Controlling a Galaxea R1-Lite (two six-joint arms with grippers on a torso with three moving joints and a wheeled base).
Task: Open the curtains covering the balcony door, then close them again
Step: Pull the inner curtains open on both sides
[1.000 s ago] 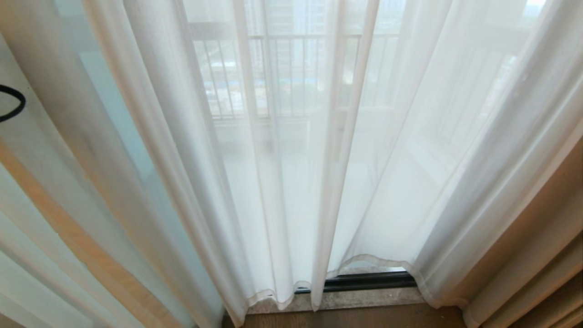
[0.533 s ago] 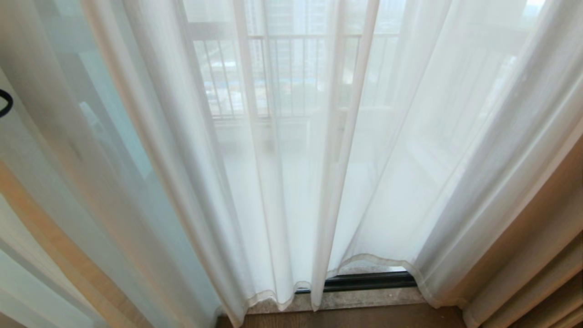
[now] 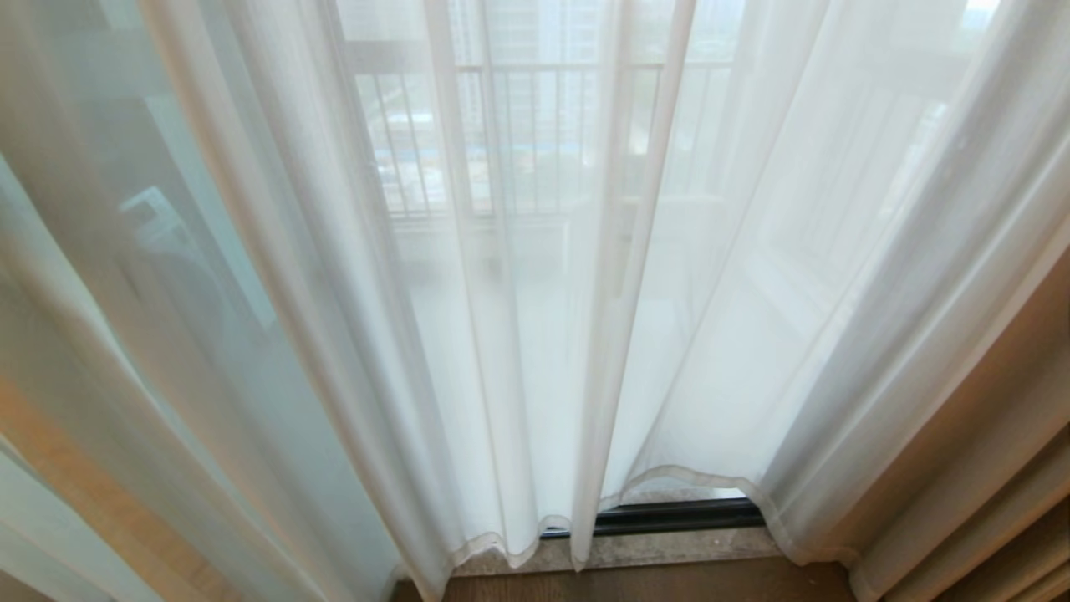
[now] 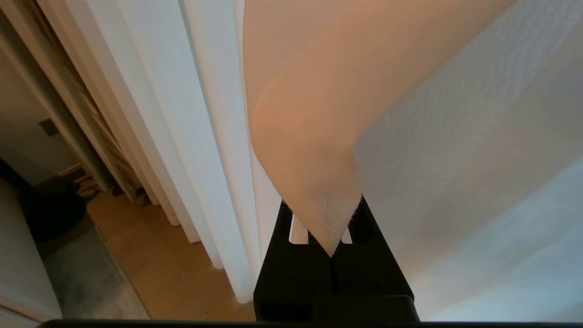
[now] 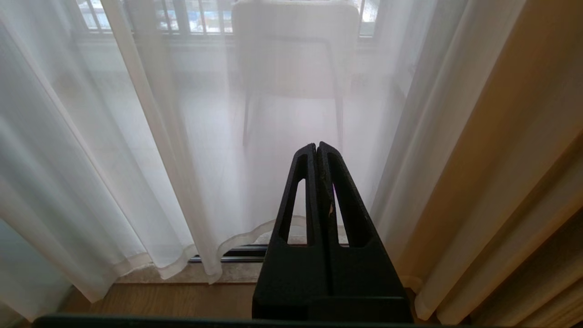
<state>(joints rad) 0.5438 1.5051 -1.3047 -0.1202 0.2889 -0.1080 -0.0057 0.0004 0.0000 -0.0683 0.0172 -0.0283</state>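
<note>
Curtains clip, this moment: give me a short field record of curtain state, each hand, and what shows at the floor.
curtains: sheer white, hanging across the door, edges meeting near the middle
left hand: shut on a fold of the curtains, out of the head view
right hand: shut, empty, pointing at the curtains without touching them
door track: dark strip showing under the hems
drape: beige, bunched at the right
behind the curtains: railing, chair

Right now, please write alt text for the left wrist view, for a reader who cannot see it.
The left gripper is shut on a fold of the sheer white curtains, which drape over its black fingers. More white folds hang beside it, above a wooden floor.
</note>
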